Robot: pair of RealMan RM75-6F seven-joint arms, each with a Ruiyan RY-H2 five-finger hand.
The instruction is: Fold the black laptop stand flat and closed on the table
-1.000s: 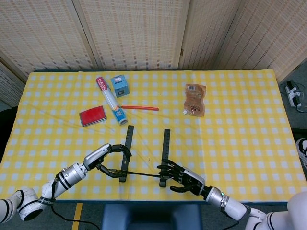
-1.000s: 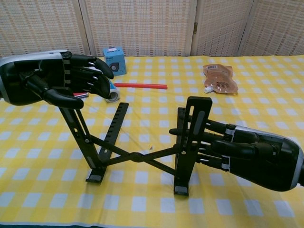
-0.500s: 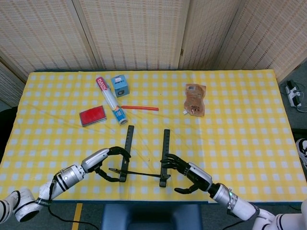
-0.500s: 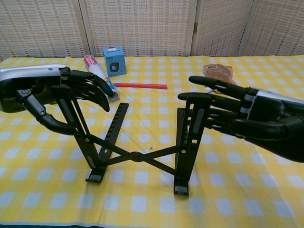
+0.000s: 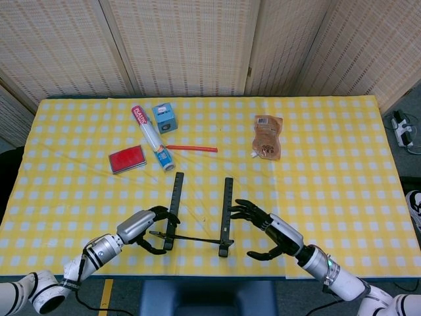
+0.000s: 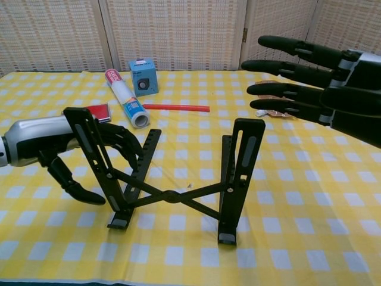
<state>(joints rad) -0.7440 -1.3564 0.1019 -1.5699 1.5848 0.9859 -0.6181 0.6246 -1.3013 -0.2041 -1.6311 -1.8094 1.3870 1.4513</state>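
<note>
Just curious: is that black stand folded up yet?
No, still spread: the black stand has both arms raised and apart, its cross-braces forming an open X.

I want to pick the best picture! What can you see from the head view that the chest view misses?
Only the head view shows the whole brown pouch, the right arm behind its hand, and the whole table top. Only the chest view shows that the black laptop stand stands propped up on crossed bars, and that the right hand is raised above it. Both show the left hand at the stand's left leg, the blue box, tube, red stick and red case.
</note>
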